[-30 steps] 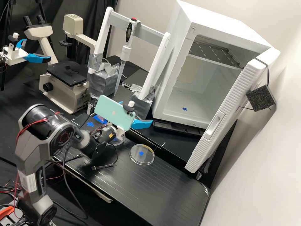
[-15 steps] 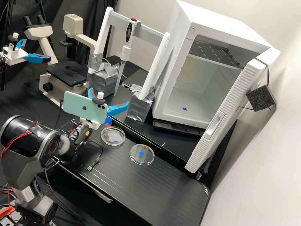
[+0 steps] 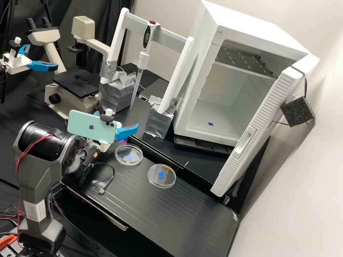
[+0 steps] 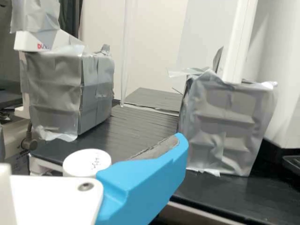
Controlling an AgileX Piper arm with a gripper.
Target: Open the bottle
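A microscope [image 3: 73, 100] stands behind the tool [image 3: 117, 119], whose blue fingers are spread apart. In the wrist view, the white-capped bottle [image 4: 86, 163] is right by one finger. Further right, two clear dishes [image 3: 162, 178] lie on the table [image 3: 193, 214], before an open white cabinet [image 3: 257, 28].

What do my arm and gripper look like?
The arm is dark grey, with black joint housings, a pale label and red wires. The gripper is white with bright blue fingers, one showing a grey pad. A mint phone is mounted on it.
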